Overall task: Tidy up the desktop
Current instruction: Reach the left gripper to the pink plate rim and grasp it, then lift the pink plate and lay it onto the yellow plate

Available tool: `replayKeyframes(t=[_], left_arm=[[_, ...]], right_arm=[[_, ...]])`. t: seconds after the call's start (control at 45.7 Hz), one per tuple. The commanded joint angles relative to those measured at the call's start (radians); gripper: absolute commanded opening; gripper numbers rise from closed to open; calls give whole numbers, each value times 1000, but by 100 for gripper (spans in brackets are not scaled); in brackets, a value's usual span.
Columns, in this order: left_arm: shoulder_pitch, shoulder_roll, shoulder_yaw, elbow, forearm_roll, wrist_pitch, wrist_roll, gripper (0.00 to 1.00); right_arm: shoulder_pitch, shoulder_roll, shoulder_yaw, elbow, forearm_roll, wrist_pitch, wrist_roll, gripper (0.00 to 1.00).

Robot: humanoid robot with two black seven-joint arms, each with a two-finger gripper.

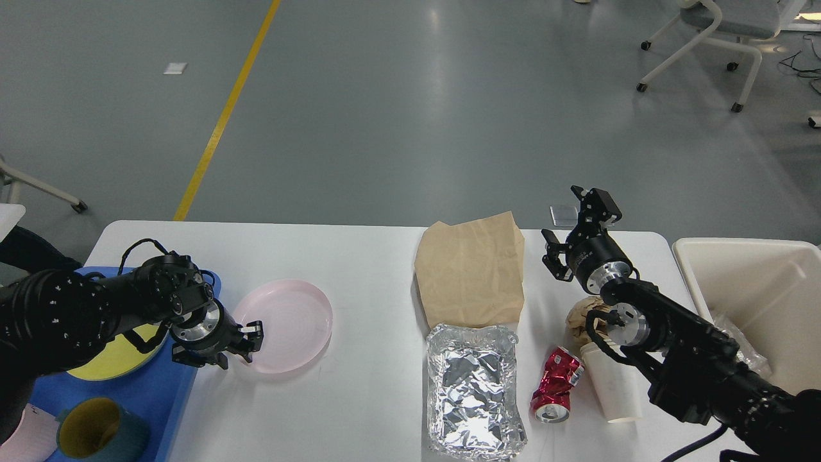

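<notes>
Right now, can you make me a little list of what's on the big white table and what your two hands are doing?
table: white desktop
left side: blue tray holding a yellow plate and a cup
pink plate: on the table beside the tray
left gripper: open, at the pink plate's near-left rim
middle: brown paper bag, foil tray
right side: crushed red can, white cup lying down
right gripper: open, raised, holding nothing
bin: cream, off the right edge
</notes>
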Motion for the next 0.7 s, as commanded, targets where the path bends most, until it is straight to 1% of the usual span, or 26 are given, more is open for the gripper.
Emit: replayKeyframes(t=[0.0, 0.044, 0.066, 0.153, 0.35, 0.438, 0.547, 0.679], left_arm=[[-1, 0, 0, -1, 0, -43, 2, 9], [-1, 0, 0, -1, 0, -63, 2, 1], [-2, 2, 0, -1, 0, -72, 2, 0], [1, 31, 0, -1, 0, -84, 2, 0], [-18, 34, -2, -1, 0, -87, 2, 0], [-36, 44, 0, -2, 2, -101, 2, 0], [-100, 71, -2, -2, 2, -173, 11, 0], [-185, 95, -3, -2, 2, -266, 10, 0]], right_arm=[[0, -1, 0, 0, 0, -1, 0, 100], [0, 0, 0, 0, 0, -1, 0, 100], [0, 0, 0, 0, 0, 0, 0, 100], [0, 0, 0, 0, 0, 0, 0, 100], [0, -1, 0, 0, 0, 0, 0, 100], [0, -1, 0, 0, 0, -1, 0, 100], [0, 0, 0, 0, 0, 0, 0, 100], [0, 0, 0, 0, 0, -1, 0, 100]])
